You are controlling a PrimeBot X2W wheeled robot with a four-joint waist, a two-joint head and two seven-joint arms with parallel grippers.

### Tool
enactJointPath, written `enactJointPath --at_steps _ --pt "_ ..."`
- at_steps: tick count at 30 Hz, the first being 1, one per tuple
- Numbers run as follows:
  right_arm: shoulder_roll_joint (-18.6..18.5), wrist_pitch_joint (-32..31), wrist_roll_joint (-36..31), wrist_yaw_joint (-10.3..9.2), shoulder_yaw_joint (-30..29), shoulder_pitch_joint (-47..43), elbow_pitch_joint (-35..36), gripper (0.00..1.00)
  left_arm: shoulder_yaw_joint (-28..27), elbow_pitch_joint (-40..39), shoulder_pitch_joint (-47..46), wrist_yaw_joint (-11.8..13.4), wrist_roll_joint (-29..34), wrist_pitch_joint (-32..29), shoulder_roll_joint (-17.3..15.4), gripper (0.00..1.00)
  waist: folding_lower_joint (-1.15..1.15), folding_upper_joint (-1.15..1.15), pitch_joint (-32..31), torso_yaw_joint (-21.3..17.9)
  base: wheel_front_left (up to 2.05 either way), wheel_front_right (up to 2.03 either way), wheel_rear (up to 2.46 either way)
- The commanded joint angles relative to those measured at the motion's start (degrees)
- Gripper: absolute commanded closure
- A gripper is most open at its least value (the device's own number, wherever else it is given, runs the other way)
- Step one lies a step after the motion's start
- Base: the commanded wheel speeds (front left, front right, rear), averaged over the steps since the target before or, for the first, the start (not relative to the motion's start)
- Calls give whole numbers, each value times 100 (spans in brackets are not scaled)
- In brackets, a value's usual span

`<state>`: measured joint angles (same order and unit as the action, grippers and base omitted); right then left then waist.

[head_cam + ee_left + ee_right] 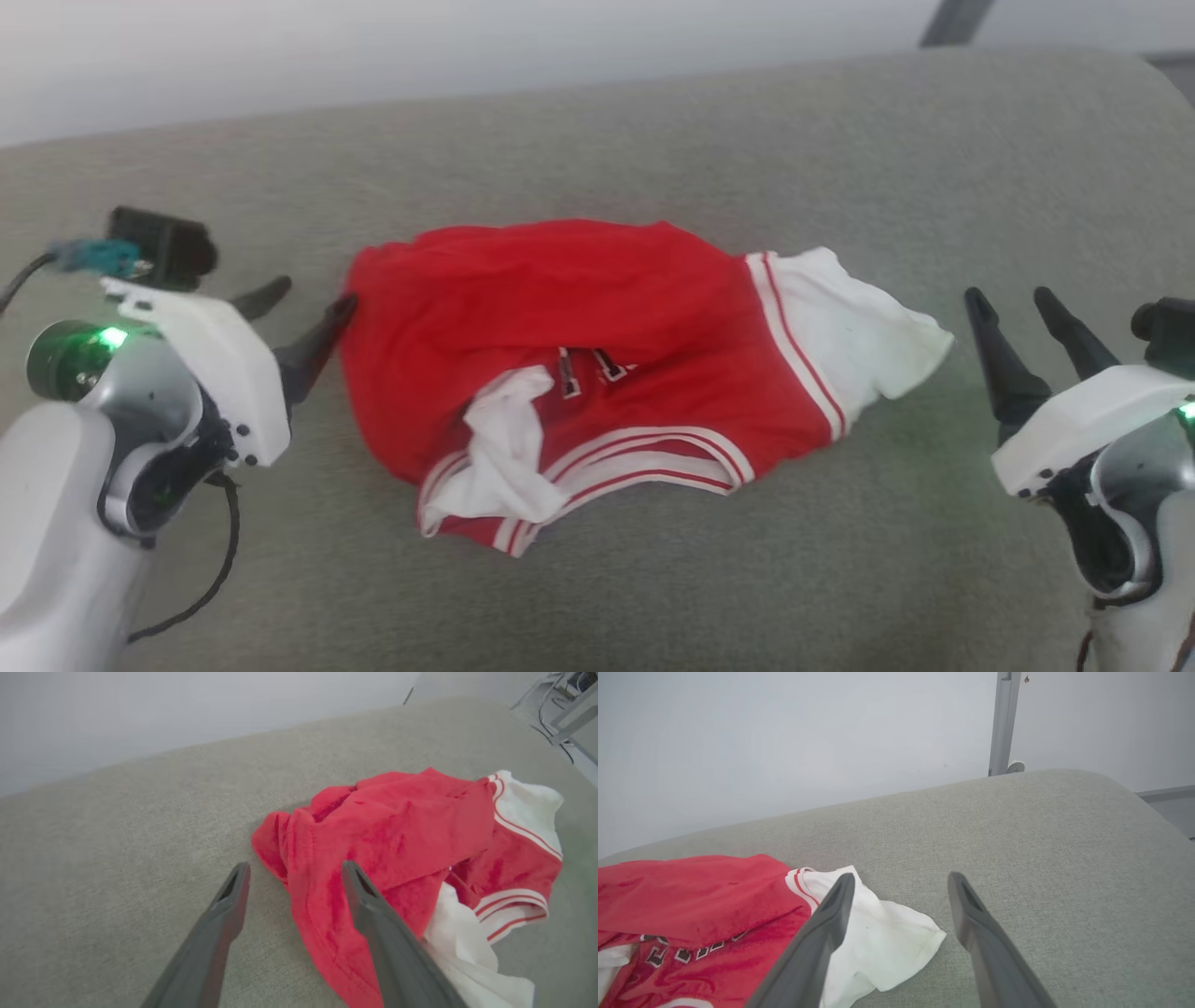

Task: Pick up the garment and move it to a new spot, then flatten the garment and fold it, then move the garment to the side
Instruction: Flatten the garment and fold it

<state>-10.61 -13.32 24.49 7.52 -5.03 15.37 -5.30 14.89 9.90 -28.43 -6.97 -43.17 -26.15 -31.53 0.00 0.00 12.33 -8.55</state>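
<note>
The garment point(597, 317), a red jersey with white sleeves and striped trim, lies crumpled in the middle of the grey cushion point(653, 579). Part of its black lettering peeks out under a red fold. One white sleeve sticks out to the right, another is bunched at the front. My left gripper point(308, 313) is open at the garment's left edge, its fingers in the air above the table; in the left wrist view the garment point(397, 835) lies under the right finger of the left gripper point(294, 872). My right gripper point(1013, 303) is open, just right of the white sleeve point(882, 947), holding nothing.
A pale wall rises behind the cushion's far edge. A grey metal post point(1003, 723) stands at the back right, and cables and a frame point(567, 714) lie beyond the cushion's right end. Bare cushion surrounds the garment on every side.
</note>
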Motion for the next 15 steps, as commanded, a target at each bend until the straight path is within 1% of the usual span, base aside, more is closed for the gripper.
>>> enactJointPath --at_steps 1,4,7,8,9,10,12,13,14,15 --pt "18 45 -56 -6 6 -59 29 0 41 10 -64 1 11 -64 -12 0 0 0 136 -148 0 0 0" --pt "136 98 -58 -6 10 -103 39 0 119 133 -265 182 -196 -757 -38 0 0 0 251 -288 0 0 0" --pt "200 132 -47 -6 3 -106 29 0 272 221 -461 397 -160 -1386 -99 0 0 0 334 -375 0 0 0" --pt "209 148 -58 -6 -8 -113 9 0 317 295 -496 498 -166 -1592 -94 0 0 0 356 -393 0 0 0" --pt "241 156 -30 -6 -10 -100 -2 0 390 327 -540 515 -154 -1731 -92 0 0 0 380 -415 0 0 0" --pt "258 192 -12 -6 3 -74 -31 0 471 489 -640 630 -153 -1992 -42 0 0 0 425 -442 0 0 0" --pt "263 235 12 -6 19 -48 -71 0 566 657 -727 663 -160 -2192 21 0 0 0 463 -457 0 0 0" --pt "274 253 18 -6 33 -23 -83 0 636 721 -769 591 -189 -2269 46 96 0 0 484 -471 0 0 0" --pt "266 272 16 -6 48 -12 -102 0 648 840 -792 633 -225 -2363 66 100 0 0 497 -482 0 0 0" --pt "255 295 13 -6 62 -8 -119 0 694 907 -863 600 -167 -2406 28 100 0 0 510 -490 0 0 0"
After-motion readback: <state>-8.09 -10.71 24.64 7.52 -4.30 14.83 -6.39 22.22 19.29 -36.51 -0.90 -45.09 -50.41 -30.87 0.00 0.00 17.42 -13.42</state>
